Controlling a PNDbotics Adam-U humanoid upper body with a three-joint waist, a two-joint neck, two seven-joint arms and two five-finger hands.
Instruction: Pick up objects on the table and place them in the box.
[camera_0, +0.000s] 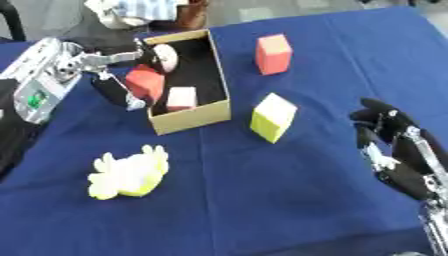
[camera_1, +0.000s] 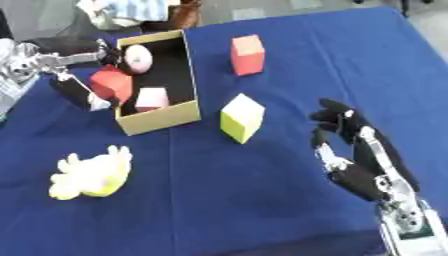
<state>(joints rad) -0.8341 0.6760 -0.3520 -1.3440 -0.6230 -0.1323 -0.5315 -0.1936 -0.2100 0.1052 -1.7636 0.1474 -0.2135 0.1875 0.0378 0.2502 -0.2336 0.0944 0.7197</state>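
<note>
An open cardboard box (camera_0: 193, 116) stands at the upper left of the blue table. Inside lie a pink cube (camera_0: 182, 97) and a round pink-and-white thing (camera_0: 164, 57). My left hand (camera_0: 112, 75) reaches in over the box's left wall, its fingers and thumb curled round a red block (camera_0: 145, 82) held over the box's left side. On the cloth lie a red cube (camera_0: 273, 54), a yellow cube (camera_0: 273, 117) and a yellow flower-like toy (camera_0: 129, 173). My right hand (camera_0: 395, 150) rests open at the lower right, fingers up, touching nothing.
A blue cloth (camera_0: 289, 190) covers the table; its far edge runs across the top. Beyond it lie light fabric (camera_0: 136, 10) and a brown object (camera_0: 192, 15).
</note>
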